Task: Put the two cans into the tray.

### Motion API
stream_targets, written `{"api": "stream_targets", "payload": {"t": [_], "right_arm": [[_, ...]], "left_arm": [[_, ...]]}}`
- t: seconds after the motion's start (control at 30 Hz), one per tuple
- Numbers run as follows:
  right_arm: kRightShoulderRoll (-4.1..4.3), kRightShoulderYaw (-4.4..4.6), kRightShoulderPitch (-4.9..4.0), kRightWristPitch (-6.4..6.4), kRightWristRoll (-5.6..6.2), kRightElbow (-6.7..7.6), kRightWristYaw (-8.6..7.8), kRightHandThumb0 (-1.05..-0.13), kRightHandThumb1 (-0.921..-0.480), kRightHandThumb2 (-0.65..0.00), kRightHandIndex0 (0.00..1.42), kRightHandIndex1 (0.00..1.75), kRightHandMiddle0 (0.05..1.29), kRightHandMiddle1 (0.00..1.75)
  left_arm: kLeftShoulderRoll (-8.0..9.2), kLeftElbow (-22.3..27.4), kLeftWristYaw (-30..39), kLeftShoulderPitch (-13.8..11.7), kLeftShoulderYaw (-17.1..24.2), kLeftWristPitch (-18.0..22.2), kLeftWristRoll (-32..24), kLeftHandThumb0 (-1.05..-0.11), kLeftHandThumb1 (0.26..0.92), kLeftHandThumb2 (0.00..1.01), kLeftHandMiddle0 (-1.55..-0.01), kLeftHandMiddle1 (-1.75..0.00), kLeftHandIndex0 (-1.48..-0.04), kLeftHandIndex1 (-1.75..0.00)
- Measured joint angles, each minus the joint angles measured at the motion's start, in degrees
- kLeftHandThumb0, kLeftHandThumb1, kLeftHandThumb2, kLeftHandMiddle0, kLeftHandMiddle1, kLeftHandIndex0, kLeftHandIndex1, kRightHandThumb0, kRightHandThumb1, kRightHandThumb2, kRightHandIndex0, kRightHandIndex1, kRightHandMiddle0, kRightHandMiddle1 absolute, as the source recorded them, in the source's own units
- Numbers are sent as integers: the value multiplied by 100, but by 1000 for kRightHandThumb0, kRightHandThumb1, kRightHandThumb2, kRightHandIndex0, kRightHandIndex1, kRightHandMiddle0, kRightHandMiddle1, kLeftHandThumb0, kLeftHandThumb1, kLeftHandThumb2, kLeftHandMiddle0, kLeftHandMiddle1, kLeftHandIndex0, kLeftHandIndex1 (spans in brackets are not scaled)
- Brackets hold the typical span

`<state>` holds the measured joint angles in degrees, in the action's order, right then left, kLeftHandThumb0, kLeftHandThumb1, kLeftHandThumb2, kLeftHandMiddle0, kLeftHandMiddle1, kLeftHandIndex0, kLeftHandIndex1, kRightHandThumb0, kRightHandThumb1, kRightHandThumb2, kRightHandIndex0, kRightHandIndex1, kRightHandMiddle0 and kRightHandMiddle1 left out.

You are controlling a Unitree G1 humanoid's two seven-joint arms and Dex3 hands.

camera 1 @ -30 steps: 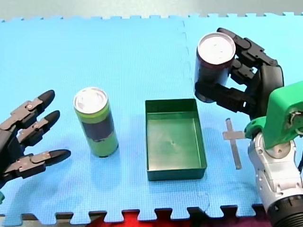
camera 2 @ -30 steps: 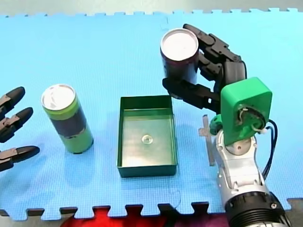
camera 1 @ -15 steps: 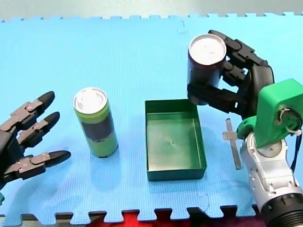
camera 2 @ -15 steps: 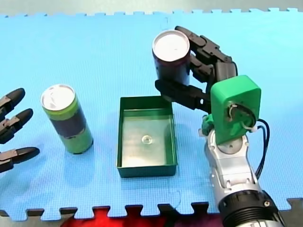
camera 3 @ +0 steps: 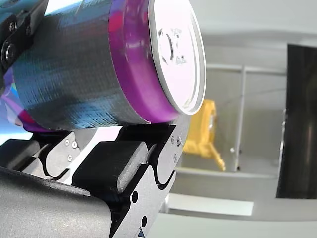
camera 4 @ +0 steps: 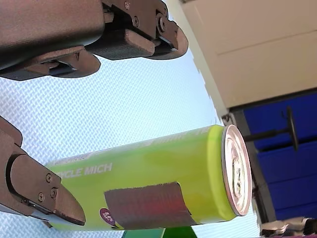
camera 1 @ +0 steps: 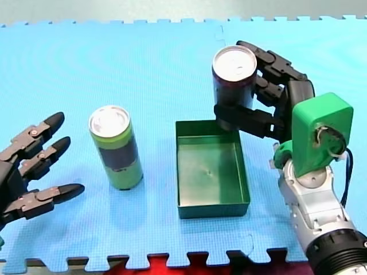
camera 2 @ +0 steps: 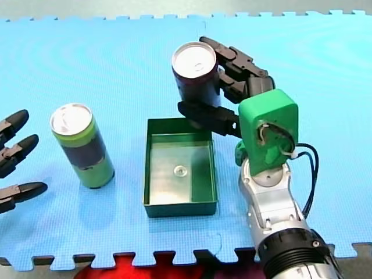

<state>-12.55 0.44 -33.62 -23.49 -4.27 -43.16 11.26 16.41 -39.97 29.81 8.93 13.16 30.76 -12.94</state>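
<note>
Here, a dark can with a purple band (camera 1: 234, 80) was held upright in the robot's right hand (camera 1: 275, 94), fingers wrapped around its far side and thumb pressed across the near side low down. The can was at the far right corner of a green tray (camera 1: 212, 209), its base overlapping the tray's far rim as seen from the head. In the first wrist view, the same can lay close against the black fingers (camera 3: 119, 168), its silver top facing outward.

The tray sat on a blue foam mat (camera 1: 143, 69), near the middle. To the tray's left, apart from it, a green can with a dark patch (camera 1: 117, 152) stood upright on the mat, its silver top up.

Further left, at the near left edge, the robot's left hand (camera 1: 31, 166) was released and held nothing, well clear of the green can.
</note>
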Motion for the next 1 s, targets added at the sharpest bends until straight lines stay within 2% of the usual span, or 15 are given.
{"api": "stream_targets", "payload": {"t": [0.13,0.23,0.47,0.63,0.8,1.0], "right_arm": [[-82,50,-73,90,-42,-121,104,-410,-736,0,1332,0,1172,0],[-99,45,-105,201,39,-206,105,-411,-737,-1,1332,0,1173,1],[-110,109,-174,352,43,-248,200,-415,-738,-1,1330,0,1170,0],[-121,134,-252,350,68,-378,216,-411,-738,0,1331,0,1165,0],[-124,152,-347,300,104,-584,221,-402,-737,0,1331,1,1159,0],[-125,155,-380,164,153,-732,193,-386,-738,0,1333,1,1154,0]], "left_arm": [[4,22,-4,-30,4,9,-1,-1048,716,4,-378,-4,-334,-2],[12,59,-7,-68,8,12,-2,-1048,717,4,-379,-5,-334,-2],[22,127,-76,-125,6,51,34,-1048,722,5,-383,-6,-334,-1],[23,144,-109,-151,2,69,57,-1048,725,5,-384,-6,-336,-2],[28,144,-109,-152,3,71,58,-1048,727,5,-385,-6,-337,-2],[29,149,-105,-152,4,71,56,-1048,728,4,-385,-5,-337,-2]]}}
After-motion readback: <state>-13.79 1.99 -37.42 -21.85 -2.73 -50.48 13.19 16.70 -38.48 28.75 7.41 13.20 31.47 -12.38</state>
